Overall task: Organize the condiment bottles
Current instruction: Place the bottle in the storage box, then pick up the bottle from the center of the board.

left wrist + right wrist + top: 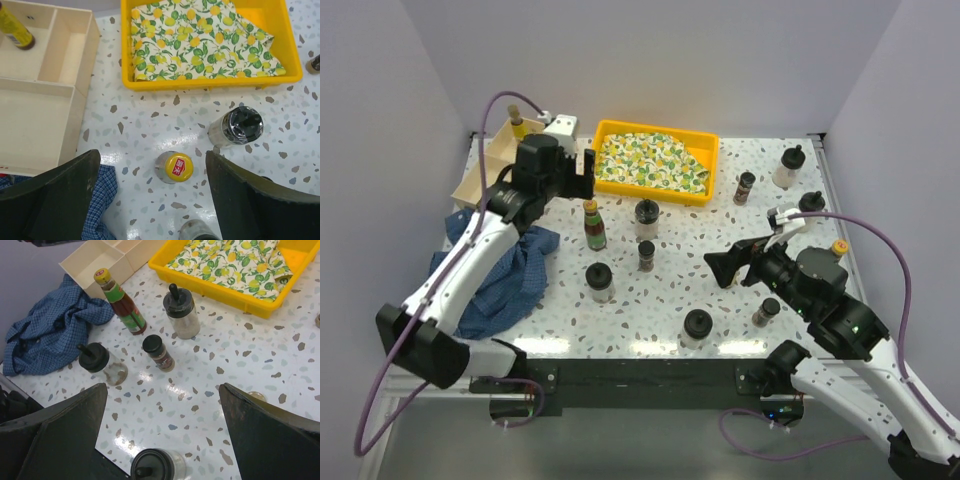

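noted left end effector (pixel 151 156) spread apart above yellow-capped sauce bottle (pixel 174 167), centre-left of top view. noted right end effector (pixel 720 266) apart too, lower right. found other condiment bottles (pixel 647 215) scattered across desk (pixel 720 220).

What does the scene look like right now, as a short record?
left gripper: open, above the sauce bottle
right gripper: open, empty
box: one yellow bottle in a corner compartment
tray: holds only a patterned cloth
table: other bottles standing loose; blue cloth by the box
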Action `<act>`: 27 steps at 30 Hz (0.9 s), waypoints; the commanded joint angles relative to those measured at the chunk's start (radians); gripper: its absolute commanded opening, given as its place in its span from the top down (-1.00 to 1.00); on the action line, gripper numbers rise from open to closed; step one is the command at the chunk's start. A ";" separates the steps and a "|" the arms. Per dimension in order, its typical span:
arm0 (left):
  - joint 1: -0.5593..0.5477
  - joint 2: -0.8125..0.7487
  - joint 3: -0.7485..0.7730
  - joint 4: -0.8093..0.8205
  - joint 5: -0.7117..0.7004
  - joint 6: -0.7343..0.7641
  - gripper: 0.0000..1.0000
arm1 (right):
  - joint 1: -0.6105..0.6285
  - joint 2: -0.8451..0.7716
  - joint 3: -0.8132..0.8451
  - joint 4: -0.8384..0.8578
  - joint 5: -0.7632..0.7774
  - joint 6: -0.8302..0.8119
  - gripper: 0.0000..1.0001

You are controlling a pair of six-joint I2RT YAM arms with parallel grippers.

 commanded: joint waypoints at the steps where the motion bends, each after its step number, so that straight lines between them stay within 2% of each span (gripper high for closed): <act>1: 0.008 -0.115 -0.126 0.072 -0.019 -0.006 -0.80 | 0.000 -0.010 0.003 -0.011 0.005 -0.009 -0.97; 7: 0.006 -0.154 -0.254 0.127 0.133 -0.031 -0.75 | 0.002 -0.012 0.003 -0.008 0.005 -0.008 -0.97; 10: 0.006 -0.135 -0.271 0.144 0.179 -0.044 -0.64 | 0.000 -0.006 0.000 0.003 0.002 -0.005 -0.97; 21: -0.002 -0.051 -0.312 0.249 0.141 -0.101 -0.46 | 0.000 -0.016 -0.003 0.001 0.001 0.002 -0.95; 27: -0.011 -0.019 -0.326 0.319 0.060 -0.112 -0.23 | 0.000 -0.029 -0.014 0.001 0.005 -0.003 -0.95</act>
